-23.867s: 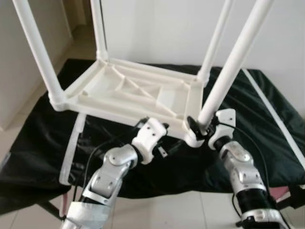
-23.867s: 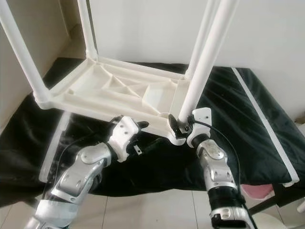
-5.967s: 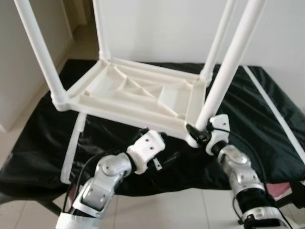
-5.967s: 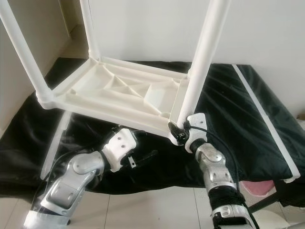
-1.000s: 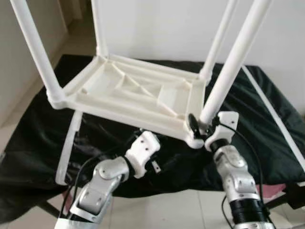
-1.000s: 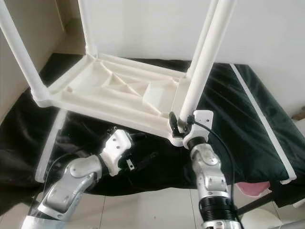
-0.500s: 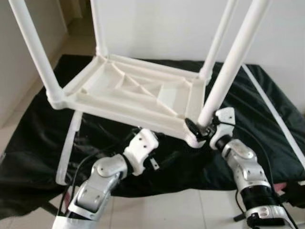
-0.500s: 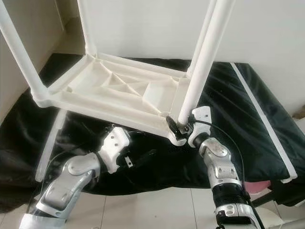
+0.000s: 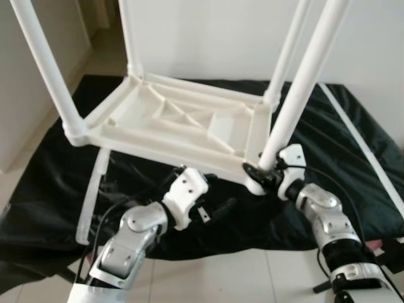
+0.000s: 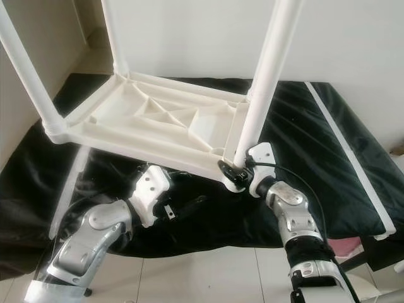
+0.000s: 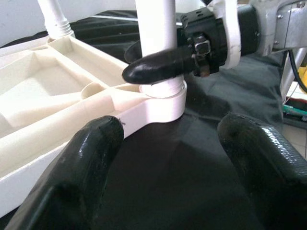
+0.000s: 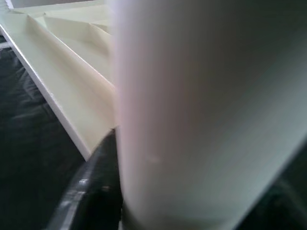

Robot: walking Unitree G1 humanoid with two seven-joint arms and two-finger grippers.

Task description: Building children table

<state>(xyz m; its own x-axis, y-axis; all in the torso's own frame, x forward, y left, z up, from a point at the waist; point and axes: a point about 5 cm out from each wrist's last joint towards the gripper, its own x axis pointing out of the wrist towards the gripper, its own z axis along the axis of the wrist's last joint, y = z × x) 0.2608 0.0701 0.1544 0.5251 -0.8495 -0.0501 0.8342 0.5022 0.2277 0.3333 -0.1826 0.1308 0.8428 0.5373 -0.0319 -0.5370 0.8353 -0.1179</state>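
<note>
A white plastic children's table (image 9: 183,126) lies upside down on a black cloth, its legs pointing up. My right gripper (image 9: 259,173) is shut on the near right leg (image 9: 297,95), just above its socket (image 11: 160,98) at the table's front corner. In the right wrist view that leg (image 12: 201,110) stands very close, with one black finger (image 12: 96,191) against it. My left gripper (image 9: 218,205) is open with nothing in it, low over the cloth just in front of the table's near edge. Its fingers (image 11: 91,158) point toward that same corner.
The black cloth (image 9: 38,189) covers a low platform. Loose white rails lie on it, one at the left (image 9: 91,196) and one along the right edge (image 9: 360,151). Pale tiled floor (image 9: 221,278) runs in front, and a white wall stands behind.
My right forearm has swung outward to the right while its gripper keeps its hold low on the leg. The left gripper has barely shifted.
</note>
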